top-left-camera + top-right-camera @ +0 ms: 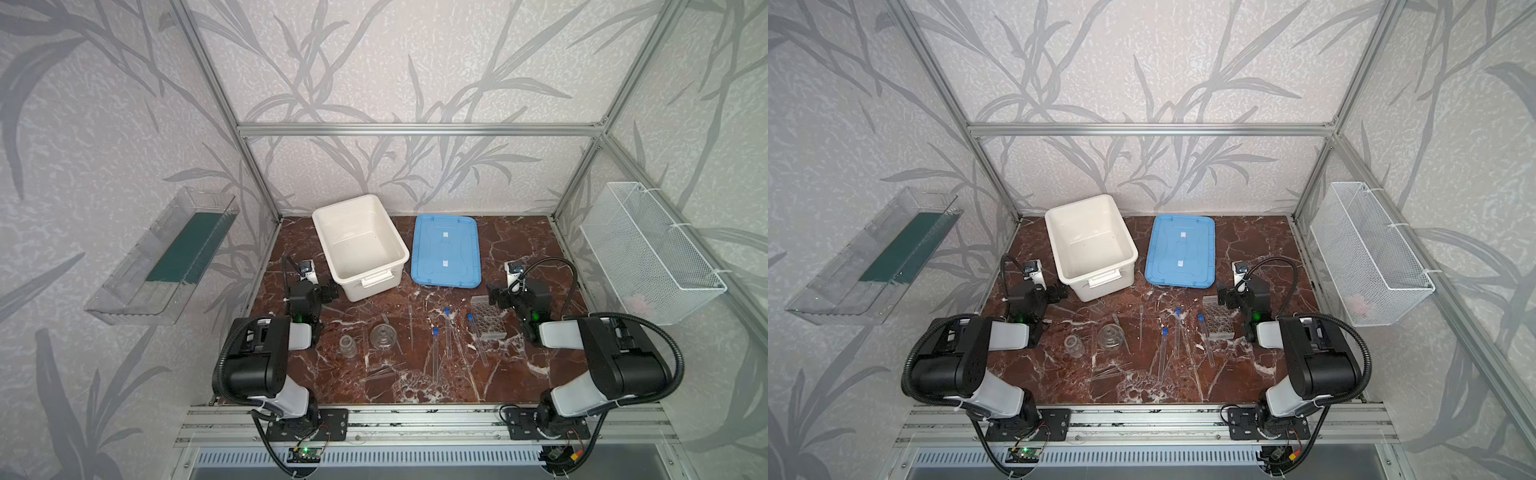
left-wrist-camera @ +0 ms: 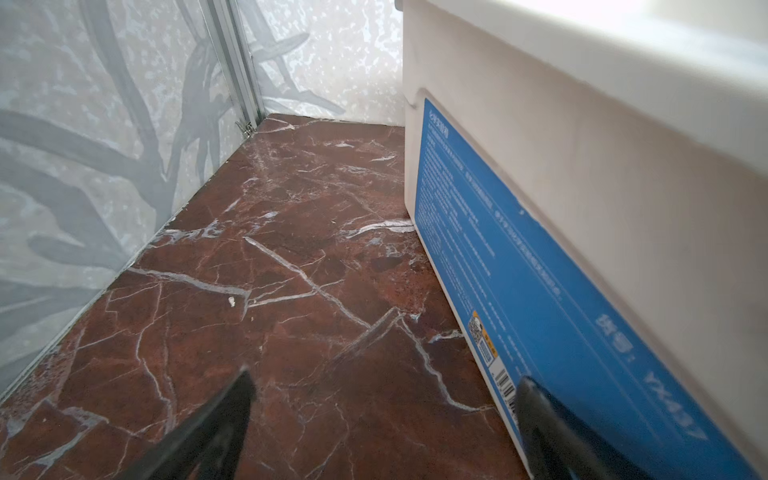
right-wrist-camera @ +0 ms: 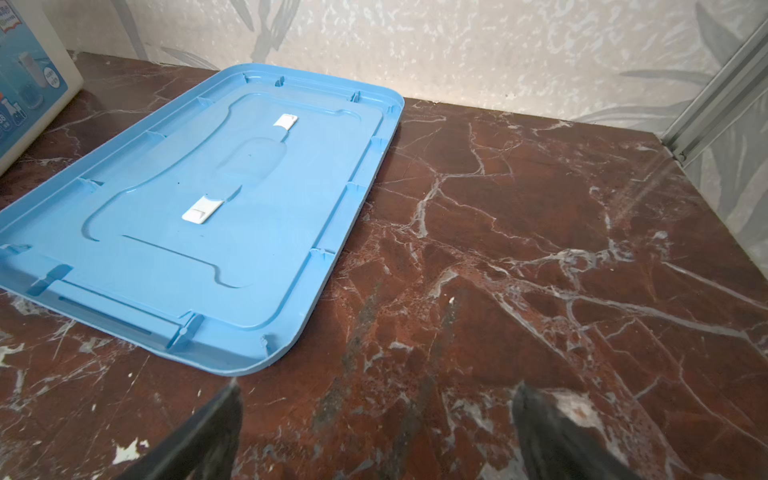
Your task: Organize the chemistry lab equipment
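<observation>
3 long clear test tubes (image 1: 435,357) (image 1: 448,338) (image 1: 478,343) w/ blue caps. 1 clear tube rack (image 1: 490,321). 2 small glass pots (image 1: 348,347) (image 1: 382,336). Thin clear rods (image 1: 410,328): 1 alone, plus a pile, too faint to count. 1 white tub (image 1: 374,287). 1 blue lid (image 1: 446,266). 1 wire basket (image 1: 648,253) & 1 clear tray (image 1: 137,291) on the walls. 2 robot arms (image 1: 257,365) (image 1: 619,361).

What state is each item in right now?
White tub: open, empty.
Blue lid: off, lying flat beside the tub.
Test tubes: capped, lying on the table.
Tube rack: no tubes in it.
Glass vessels: standing, loose.
Left claw: open, empty.
Right claw: open, empty.
</observation>
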Controlling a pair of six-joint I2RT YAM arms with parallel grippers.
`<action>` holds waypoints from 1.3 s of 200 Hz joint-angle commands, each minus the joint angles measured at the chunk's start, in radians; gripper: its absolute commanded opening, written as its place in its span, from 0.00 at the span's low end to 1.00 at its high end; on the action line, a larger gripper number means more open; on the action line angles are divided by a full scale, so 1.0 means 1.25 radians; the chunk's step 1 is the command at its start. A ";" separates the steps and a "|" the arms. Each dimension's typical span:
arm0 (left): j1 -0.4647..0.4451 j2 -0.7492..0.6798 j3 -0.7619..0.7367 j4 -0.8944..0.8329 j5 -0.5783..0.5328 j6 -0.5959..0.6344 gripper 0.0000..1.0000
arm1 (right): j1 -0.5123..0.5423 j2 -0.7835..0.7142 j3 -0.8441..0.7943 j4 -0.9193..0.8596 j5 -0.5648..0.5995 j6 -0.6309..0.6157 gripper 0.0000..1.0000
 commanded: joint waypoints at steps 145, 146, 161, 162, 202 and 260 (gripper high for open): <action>-0.001 0.007 0.004 0.010 -0.005 0.017 0.99 | -0.002 -0.008 0.017 0.003 -0.002 -0.008 0.99; -0.002 0.007 0.004 0.010 -0.005 0.017 0.99 | -0.002 -0.008 0.017 0.003 -0.002 -0.008 0.99; -0.002 0.007 0.004 0.010 -0.004 0.017 0.99 | -0.002 -0.008 0.017 0.003 -0.003 -0.007 0.99; -0.002 0.007 0.004 0.010 -0.004 0.017 0.99 | -0.002 -0.008 0.017 0.003 -0.002 -0.007 0.99; 0.000 0.003 -0.016 0.049 -0.017 0.006 0.99 | -0.002 -0.010 0.015 0.006 -0.001 -0.007 0.99; 0.000 -0.175 -0.108 0.053 -0.073 -0.013 0.99 | -0.001 -0.190 0.041 -0.204 -0.011 0.007 0.99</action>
